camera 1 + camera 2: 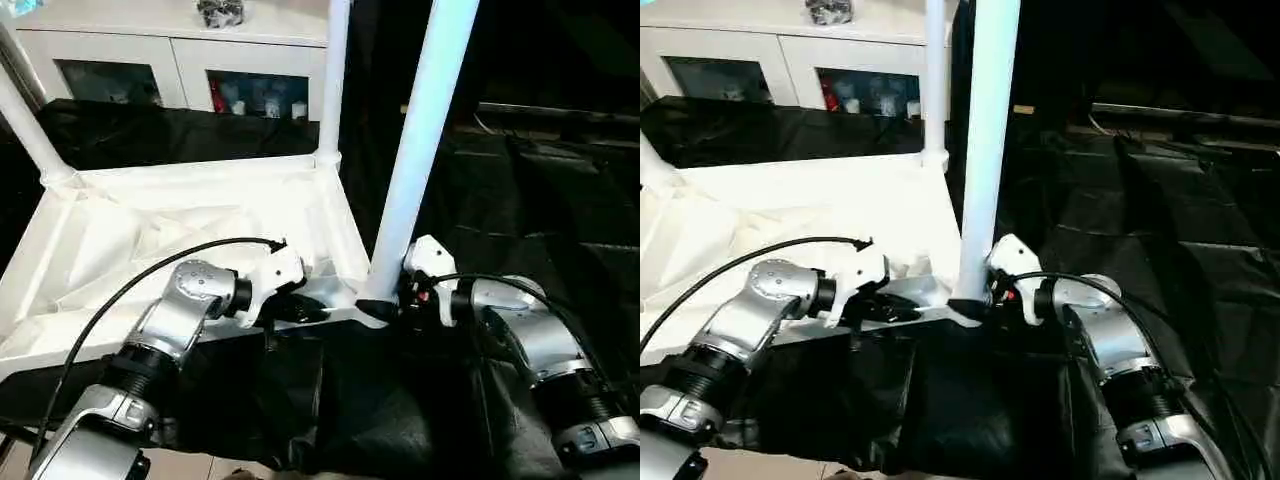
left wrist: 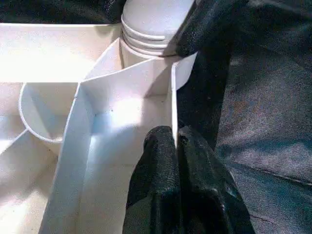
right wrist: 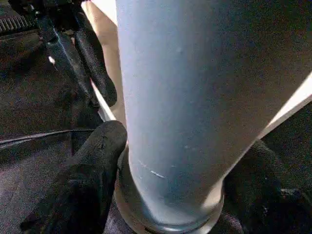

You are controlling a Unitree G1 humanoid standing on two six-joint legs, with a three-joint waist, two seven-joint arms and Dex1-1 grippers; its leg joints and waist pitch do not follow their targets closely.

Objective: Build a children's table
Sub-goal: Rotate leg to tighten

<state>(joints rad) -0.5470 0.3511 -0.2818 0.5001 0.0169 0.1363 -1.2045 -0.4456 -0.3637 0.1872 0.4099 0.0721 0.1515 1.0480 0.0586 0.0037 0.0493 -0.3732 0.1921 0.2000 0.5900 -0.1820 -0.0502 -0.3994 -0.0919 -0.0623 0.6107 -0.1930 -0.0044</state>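
Tabletop point(image 1: 190, 225) lies upside down at the work table's point(image 1: 520, 200) near edge; my left gripper point(image 2: 174, 146) pinches its rim, right gripper point(image 3: 170, 195) loosely straddles the near-corner leg point(image 1: 420, 140); I'd push straight down, no wobble.

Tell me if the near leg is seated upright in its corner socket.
Upright: the near leg rises from the tabletop's corner socket. Full seating cannot be told.

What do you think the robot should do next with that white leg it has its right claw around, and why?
Probably twist or press the near leg a little further into its corner socket, then check that it is seated. The right end effector has a finger on each side of the leg's base, while the left end effector pinches the tabletop rim beside it, steadying it. Whether the leg is fully home isn't visible.
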